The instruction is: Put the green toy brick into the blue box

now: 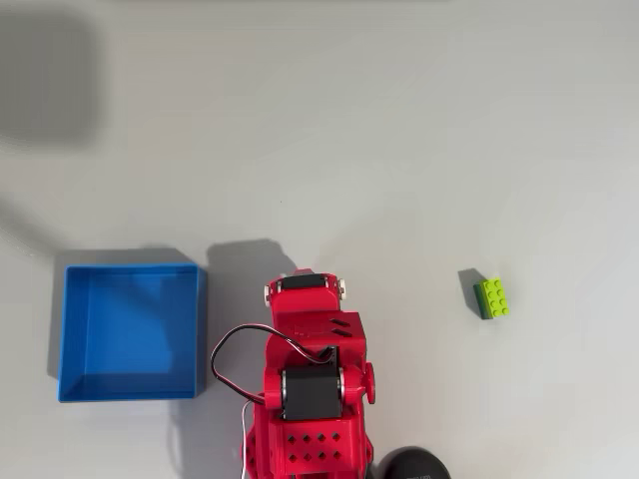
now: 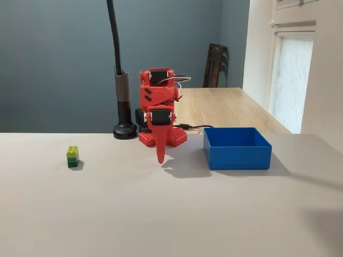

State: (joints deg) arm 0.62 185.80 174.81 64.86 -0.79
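Note:
The green toy brick [image 1: 492, 297] lies alone on the grey table, to the right of my red arm [image 1: 310, 379] in the overhead view and at the left [image 2: 72, 156] in the fixed view. The blue box [image 1: 130, 331] stands empty on the arm's other side, close to its base, and appears at the right [image 2: 238, 156] in the fixed view. The arm is folded over its base. My gripper [image 2: 159, 158] points down at a slant just above the table, between brick and box and apart from both. Its jaws form one tapered tip, shut on nothing.
A black pole on a round black base [image 2: 125, 130] stands just beside the arm's base, and that black base [image 1: 414, 467] sits at the bottom edge of the overhead view. A wooden table [image 2: 225, 107] lies farther back. Bare grey tabletop stretches in front of the arm.

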